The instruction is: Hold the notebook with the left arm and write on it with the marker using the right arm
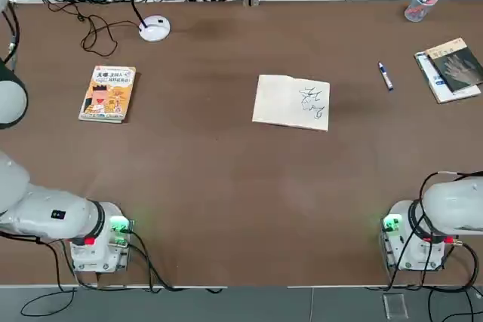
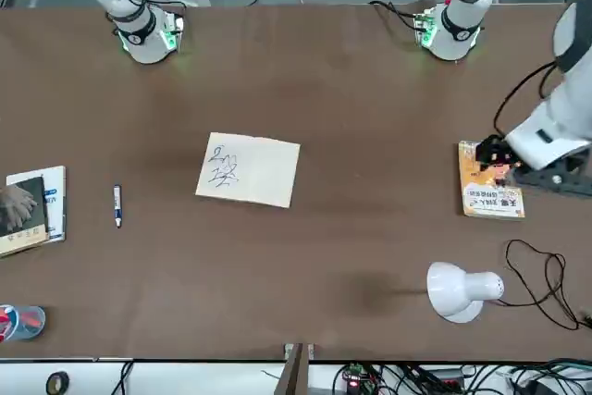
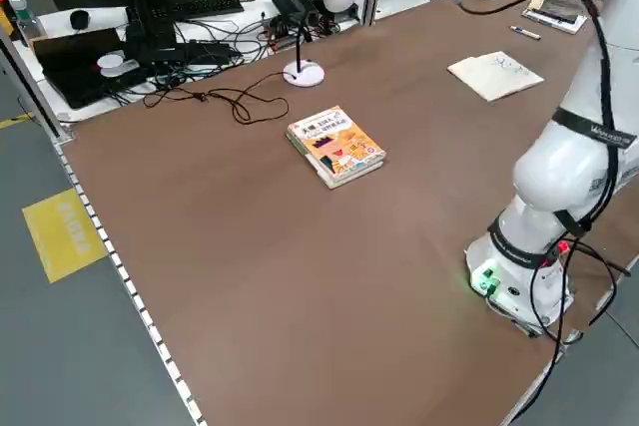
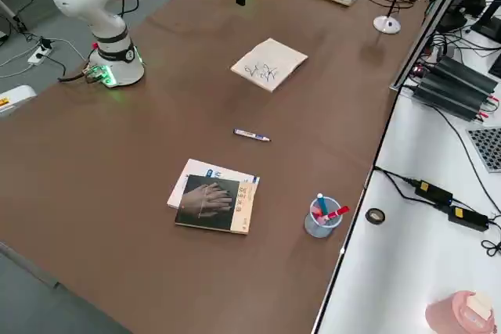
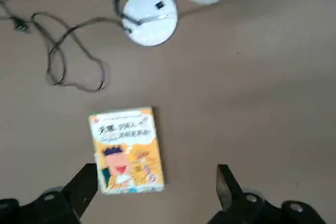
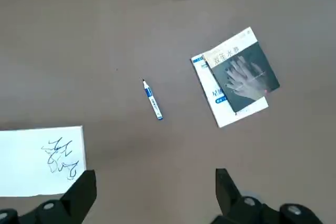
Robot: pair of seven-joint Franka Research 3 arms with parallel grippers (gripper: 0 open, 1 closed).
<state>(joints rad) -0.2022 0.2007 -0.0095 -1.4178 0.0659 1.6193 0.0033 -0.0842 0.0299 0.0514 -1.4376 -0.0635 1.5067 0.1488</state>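
Brown counter [image 1: 226,201] seen from six cameras. The notebook [image 1: 291,102] lies flat and open near the counter's middle, somewhat toward the robot's right, with dark scribbles [image 1: 314,102] on the part of its page nearer the marker. The marker [image 1: 386,76] lies flat on the bare counter to the notebook's right, apart from it, between the notebook and a stack of two books [image 1: 450,69] near the right edge; the upper book has a dark cover. A clear cup [image 1: 417,6] holding pens stands at the far right corner.

On the left half, a yellow book [image 1: 108,93] lies flat, well apart from the notebook. A white lamp [image 1: 155,28] with a trailing black cord [image 1: 94,32] stands beyond it at the far edge.

The left pincer [image 5: 157,184] hangs above the yellow book, fingers spread wide and holding nothing; the front view shows it [image 2: 495,156] over that book's edge. The right pincer [image 6: 155,187] is raised over the counter with its fingers likewise spread and empty; its wrist view takes in the notebook's scribbled corner, the marker and the book stack below. Neither pincer touches the notebook or the marker. Both arm bases [image 1: 98,243] [image 1: 407,239] sit at the near edge, showing green lights.
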